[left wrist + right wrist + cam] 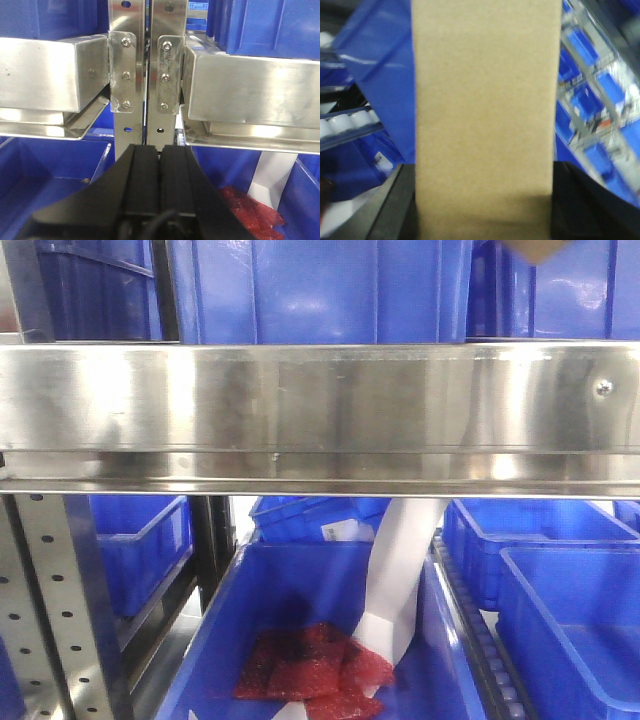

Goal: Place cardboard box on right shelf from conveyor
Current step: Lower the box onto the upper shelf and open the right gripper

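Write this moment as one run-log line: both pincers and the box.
left pincer: shut, empty | right pincer: shut on cardboard box | right shelf: spans front view

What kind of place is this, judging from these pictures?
Probably a warehouse or a stockroom for parts. Steel shelves hold many blue plastic bins, roller tracks run beside them, and a plain cardboard box is being handled.
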### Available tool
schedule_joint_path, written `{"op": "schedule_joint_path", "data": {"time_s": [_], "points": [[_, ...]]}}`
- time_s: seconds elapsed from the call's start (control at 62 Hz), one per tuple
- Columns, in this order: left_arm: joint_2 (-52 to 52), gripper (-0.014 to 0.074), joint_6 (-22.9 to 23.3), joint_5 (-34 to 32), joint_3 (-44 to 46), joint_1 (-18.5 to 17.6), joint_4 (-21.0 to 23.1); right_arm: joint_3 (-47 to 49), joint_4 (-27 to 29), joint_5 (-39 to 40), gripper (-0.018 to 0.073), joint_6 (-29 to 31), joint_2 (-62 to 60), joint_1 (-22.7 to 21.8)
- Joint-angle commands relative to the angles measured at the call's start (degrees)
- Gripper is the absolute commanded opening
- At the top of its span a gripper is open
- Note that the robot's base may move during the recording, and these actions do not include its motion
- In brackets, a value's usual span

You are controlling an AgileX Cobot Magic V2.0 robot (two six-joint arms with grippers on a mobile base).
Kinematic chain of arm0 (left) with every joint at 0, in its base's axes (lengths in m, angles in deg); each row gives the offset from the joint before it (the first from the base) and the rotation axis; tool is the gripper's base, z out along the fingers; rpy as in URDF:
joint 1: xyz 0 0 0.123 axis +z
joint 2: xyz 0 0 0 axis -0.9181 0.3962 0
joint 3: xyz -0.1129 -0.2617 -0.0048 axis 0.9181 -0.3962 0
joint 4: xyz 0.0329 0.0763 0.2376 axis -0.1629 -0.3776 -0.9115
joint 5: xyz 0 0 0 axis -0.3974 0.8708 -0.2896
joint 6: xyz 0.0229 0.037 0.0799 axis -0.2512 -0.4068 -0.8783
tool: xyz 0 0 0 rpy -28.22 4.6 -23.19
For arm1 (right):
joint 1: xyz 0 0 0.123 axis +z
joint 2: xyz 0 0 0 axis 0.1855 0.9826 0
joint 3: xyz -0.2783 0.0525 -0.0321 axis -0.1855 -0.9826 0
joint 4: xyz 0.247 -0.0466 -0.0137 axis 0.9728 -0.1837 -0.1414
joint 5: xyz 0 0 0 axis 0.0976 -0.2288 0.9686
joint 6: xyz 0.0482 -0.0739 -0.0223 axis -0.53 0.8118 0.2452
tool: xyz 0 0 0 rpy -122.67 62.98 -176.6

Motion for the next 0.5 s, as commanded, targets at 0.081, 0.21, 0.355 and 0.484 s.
{"op": "schedule_joint_path", "data": {"time_s": [0.081, 0.21, 0.355, 0.484], "points": [[-0.31, -0.0116, -0.01, -4.88, -0.35, -0.31, 0.34, 4.80, -10.68, -0.40, 0.0015, 2.04, 5.07, 3.22], [-0.31, -0.0116, -0.01, -4.88, -0.35, -0.31, 0.34, 4.92, -11.08, -3.83, 0.0014, 5.28, 8.62, 4.81], [-0.31, -0.0116, -0.01, -4.88, -0.35, -0.31, 0.34, 4.92, -11.08, -4.42, 0.0014, 5.84, 11.52, 5.38], [-0.31, -0.0116, -0.01, -4.88, -0.35, -0.31, 0.34, 4.92, -11.08, -4.72, 0.0014, 5.89, 13.30, 5.38]]}}
